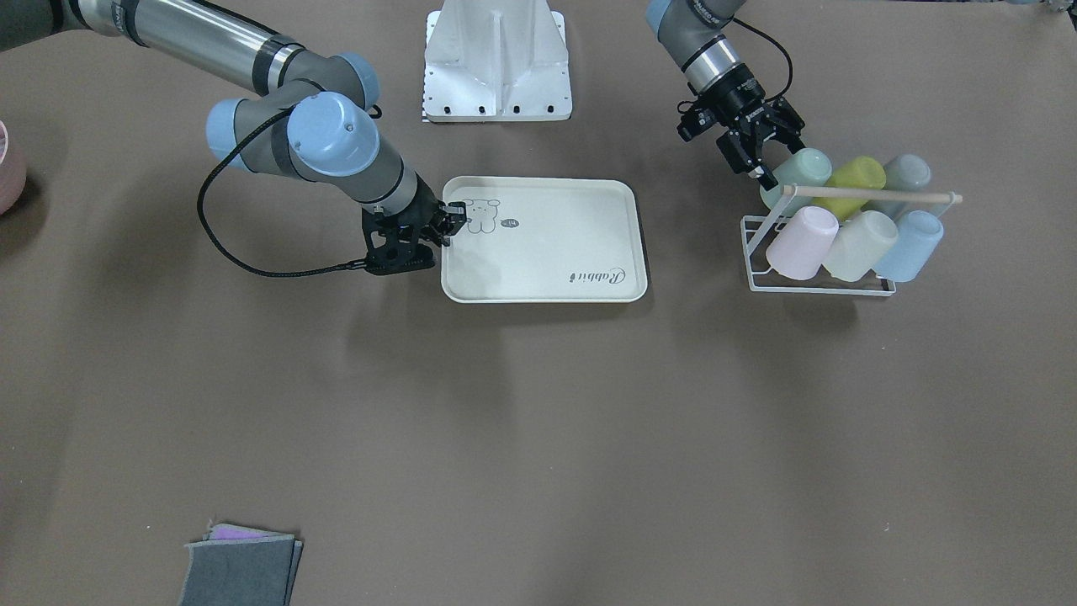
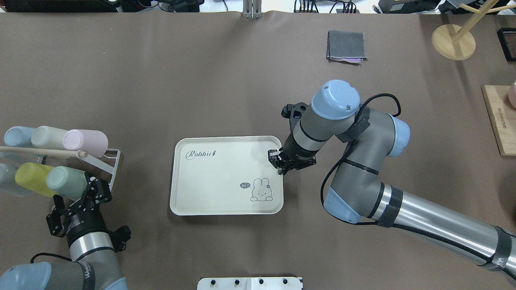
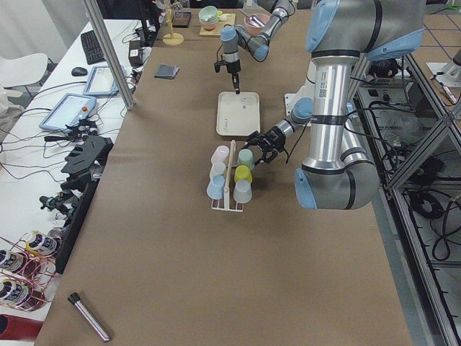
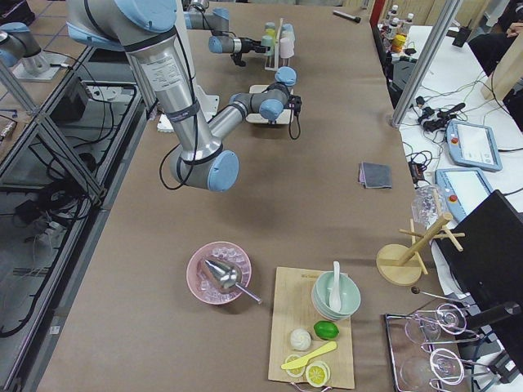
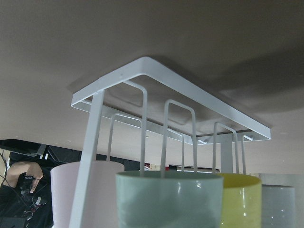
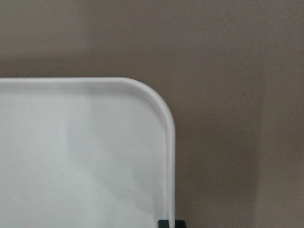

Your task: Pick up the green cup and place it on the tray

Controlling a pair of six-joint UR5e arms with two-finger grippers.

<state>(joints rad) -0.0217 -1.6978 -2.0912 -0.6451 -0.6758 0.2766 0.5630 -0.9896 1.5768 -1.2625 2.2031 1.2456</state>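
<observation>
The green cup (image 1: 799,171) stands upside down in a white wire rack (image 1: 757,252), at the end of the rack nearer the robot. It also shows in the overhead view (image 2: 64,182) and low in the left wrist view (image 5: 168,199). My left gripper (image 1: 767,154) is open, with its fingers just at the cup's end, holding nothing. The cream tray (image 1: 538,252) with the rabbit drawing lies flat mid-table. My right gripper (image 2: 281,163) is shut on the tray's rim (image 6: 167,142) at the corner near the drawing.
The rack (image 2: 115,161) also holds pink, cream, blue, yellow-green and pale grey cups under a wooden rod (image 1: 875,194). A folded grey cloth (image 2: 346,45) lies on the far side. A wooden stand (image 2: 453,40) and a board (image 2: 500,121) are at the right.
</observation>
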